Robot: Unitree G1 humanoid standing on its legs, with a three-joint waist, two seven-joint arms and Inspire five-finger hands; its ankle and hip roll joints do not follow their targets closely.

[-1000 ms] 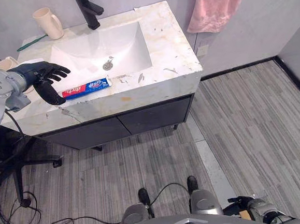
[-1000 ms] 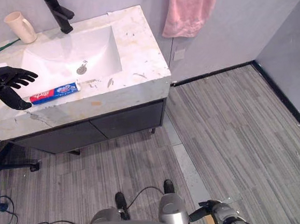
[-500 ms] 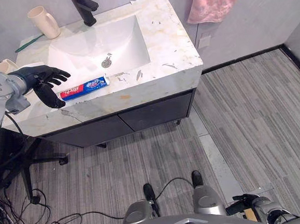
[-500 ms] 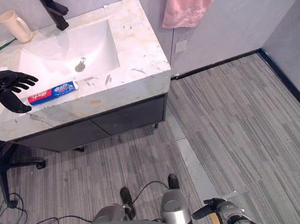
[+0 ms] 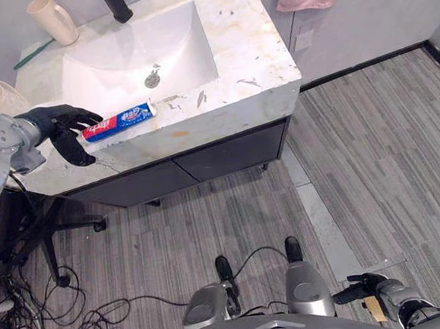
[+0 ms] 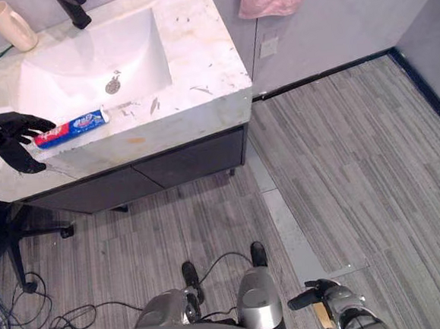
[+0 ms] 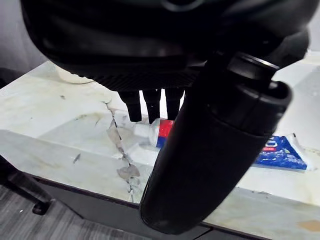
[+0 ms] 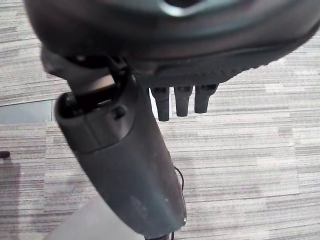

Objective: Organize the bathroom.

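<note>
1. Since a second ago the left hand (image 5: 63, 128) has closed in on the toothpaste tube (image 5: 117, 122), its spread fingers now at the tube's capped end.
2. That tube lies flat on the marble counter (image 5: 261, 62), along the front lip of the sink (image 5: 139, 53), easy to reach.
3. Thumb and fingers stand apart, holding nothing, likely set to pinch it.
4. By the tap waits a cup (image 5: 48, 19), probably the tube's home.
5. Low over the floor, the right hand (image 8: 150, 115) hangs idle, fingers relaxed.
</note>
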